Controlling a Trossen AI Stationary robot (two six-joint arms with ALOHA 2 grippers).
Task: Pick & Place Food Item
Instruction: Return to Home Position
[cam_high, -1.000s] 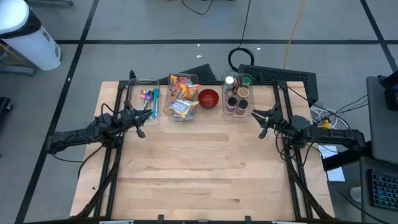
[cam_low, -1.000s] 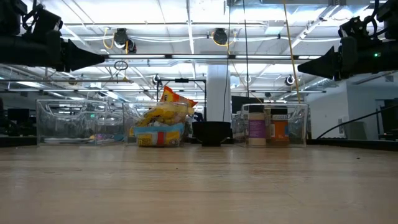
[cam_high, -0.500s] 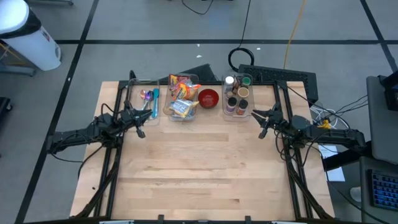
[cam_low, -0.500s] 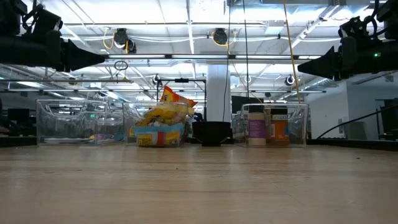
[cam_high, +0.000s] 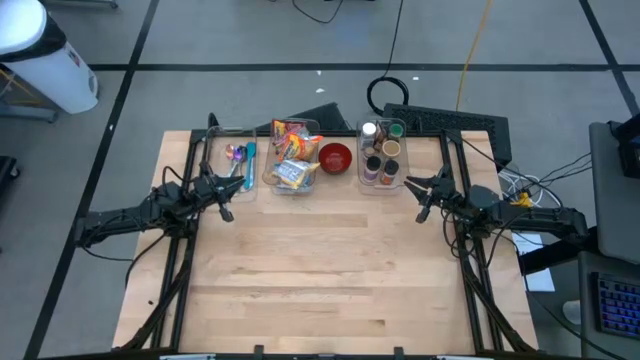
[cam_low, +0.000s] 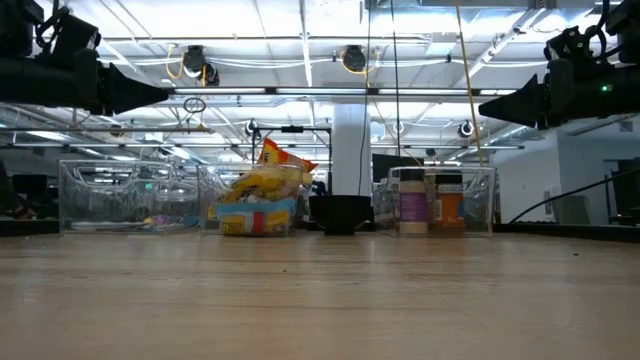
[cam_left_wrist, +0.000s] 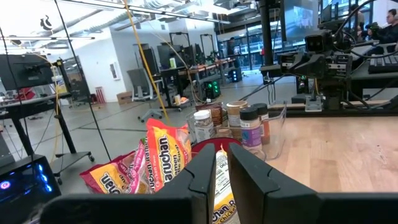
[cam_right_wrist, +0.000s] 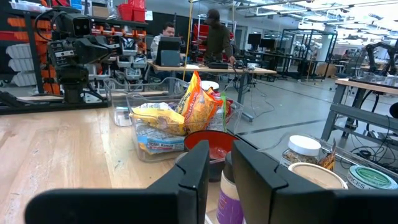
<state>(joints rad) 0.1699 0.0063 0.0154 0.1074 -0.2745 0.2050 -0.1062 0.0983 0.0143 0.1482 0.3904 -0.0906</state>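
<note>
Left gripper (cam_high: 226, 203): raised above the table's (cam_high: 320, 290) left side, fingers nearly together, empty. Right gripper (cam_high: 422, 201): raised at right, likewise clenched, empty. Far edge: cutlery bin (cam_high: 232, 160), snack bin (cam_high: 291, 158) holding food packets (cam_high: 290, 172), red bowl (cam_high: 335, 157), jar bin (cam_high: 381, 155). Right wrist view shows two people (cam_right_wrist: 214, 34) at a desk beyond.

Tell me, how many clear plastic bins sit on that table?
3, in a row along the far edge: left bin with utensils, middle bin with snack packets, right bin with jars.
</note>
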